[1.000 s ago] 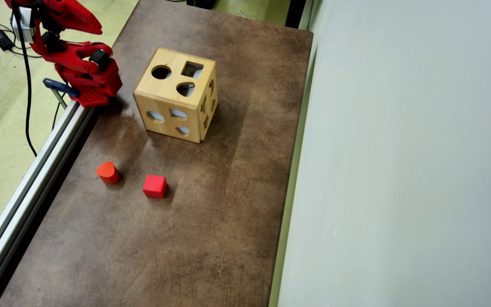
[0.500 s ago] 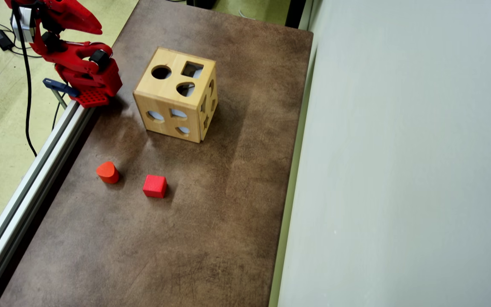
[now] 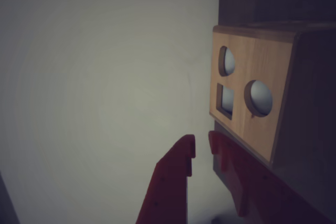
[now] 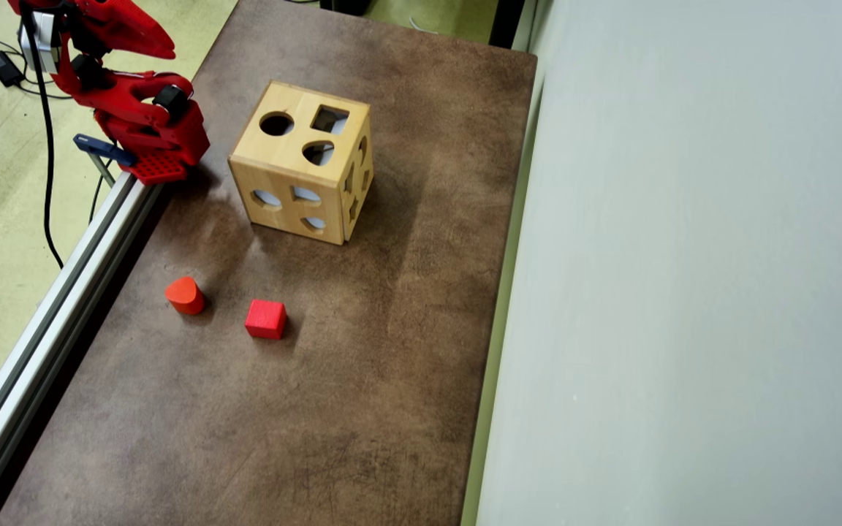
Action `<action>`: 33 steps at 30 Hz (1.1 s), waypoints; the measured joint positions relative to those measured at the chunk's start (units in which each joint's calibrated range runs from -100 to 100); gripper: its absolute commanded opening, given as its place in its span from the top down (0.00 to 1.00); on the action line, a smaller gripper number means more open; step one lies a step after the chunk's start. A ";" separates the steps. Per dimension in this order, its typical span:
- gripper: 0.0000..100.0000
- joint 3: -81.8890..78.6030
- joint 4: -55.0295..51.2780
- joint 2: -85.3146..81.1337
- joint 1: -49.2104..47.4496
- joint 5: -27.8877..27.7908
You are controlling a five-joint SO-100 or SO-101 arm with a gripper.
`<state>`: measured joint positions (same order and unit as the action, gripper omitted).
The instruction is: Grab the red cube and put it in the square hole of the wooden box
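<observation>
The red cube (image 4: 265, 319) lies on the brown table, below the wooden box (image 4: 297, 175) in the overhead view. The square hole (image 4: 330, 119) is at the top right of the box's upper face. My red arm (image 4: 145, 120) is folded at the table's top left corner, well away from the cube. In the wrist view my gripper (image 3: 202, 147) is held in the air, its red fingers almost together with only a thin gap and nothing between them. Just right of it are the box (image 3: 252, 129) and a square hole (image 3: 226, 100). The cube is out of the wrist view.
An orange-red block with a rounded top (image 4: 185, 295) stands left of the cube. An aluminium rail (image 4: 63, 285) runs along the table's left edge. A pale wall (image 4: 684, 292) bounds the right side. Cables (image 4: 44, 146) hang by the arm.
</observation>
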<state>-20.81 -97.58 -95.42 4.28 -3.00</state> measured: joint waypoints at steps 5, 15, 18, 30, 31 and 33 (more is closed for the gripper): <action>0.95 1.90 0.00 6.69 0.14 0.00; 0.94 43.79 0.00 44.83 0.22 -0.15; 0.94 53.09 0.00 58.22 0.22 -0.15; 0.94 56.61 0.00 92.29 11.86 -0.73; 0.94 56.61 0.00 94.41 13.08 -1.56; 0.94 56.61 0.00 98.05 15.74 -4.49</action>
<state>35.80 -97.58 2.63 20.01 -7.50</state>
